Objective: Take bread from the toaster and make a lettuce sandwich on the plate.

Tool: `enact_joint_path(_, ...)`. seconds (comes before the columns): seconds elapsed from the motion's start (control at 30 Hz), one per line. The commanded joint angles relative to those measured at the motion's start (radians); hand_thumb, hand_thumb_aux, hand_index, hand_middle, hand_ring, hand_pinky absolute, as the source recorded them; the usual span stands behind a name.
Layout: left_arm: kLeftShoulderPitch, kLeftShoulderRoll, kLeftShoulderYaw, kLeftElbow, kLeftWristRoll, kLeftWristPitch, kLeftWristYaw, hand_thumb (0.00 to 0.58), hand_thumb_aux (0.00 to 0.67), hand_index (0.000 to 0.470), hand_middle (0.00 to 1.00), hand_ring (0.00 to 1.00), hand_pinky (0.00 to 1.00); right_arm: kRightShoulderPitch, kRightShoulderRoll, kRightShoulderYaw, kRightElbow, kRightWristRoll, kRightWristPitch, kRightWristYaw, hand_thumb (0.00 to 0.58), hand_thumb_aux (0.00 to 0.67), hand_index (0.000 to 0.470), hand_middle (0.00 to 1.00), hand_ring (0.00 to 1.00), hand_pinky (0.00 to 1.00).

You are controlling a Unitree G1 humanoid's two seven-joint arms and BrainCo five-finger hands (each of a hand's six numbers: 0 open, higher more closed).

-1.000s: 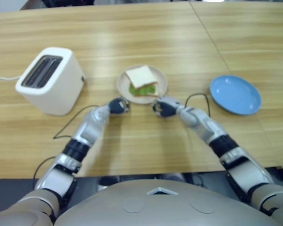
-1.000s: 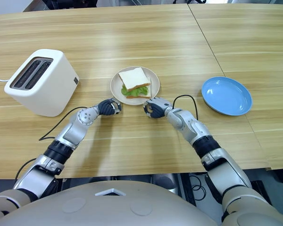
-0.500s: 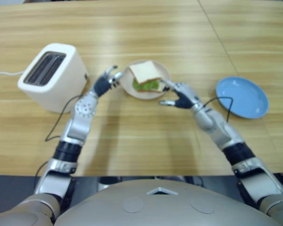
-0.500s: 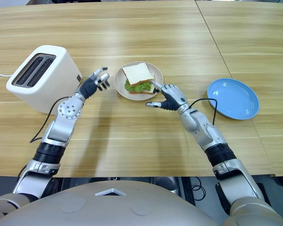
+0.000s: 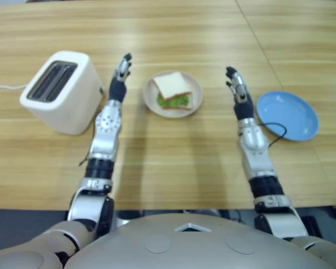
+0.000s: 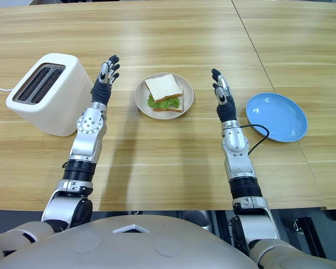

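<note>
The lettuce sandwich [image 6: 164, 93] sits finished on the beige plate [image 6: 141, 95], the left hand [image 6: 105, 78] up beside the white toaster [image 6: 42, 92] and the right hand [image 6: 223, 95] near the blue plate [image 6: 276, 117], both with fingers stretched out, holding nothing.

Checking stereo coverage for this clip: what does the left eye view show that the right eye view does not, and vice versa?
Left eye view: a longer stretch of the white cord left of the toaster. Right eye view: a wider strip of table beyond the blue plate. Both: toaster, finished sandwich on the tan plate, left hand and right hand open, one on each side of it.
</note>
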Motion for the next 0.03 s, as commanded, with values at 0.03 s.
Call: enact_joint_path(0.03,0.012,-0.008,0.015,0.018,-0.033,-0.018,-0.008,0.000,0.000,0.000,0.00,0.00,0.00,-0.001,0.013,-0.016,0.006,0.009,0.021,0.024,0.000,0.000,0.000,0.00,0.00,0.00)
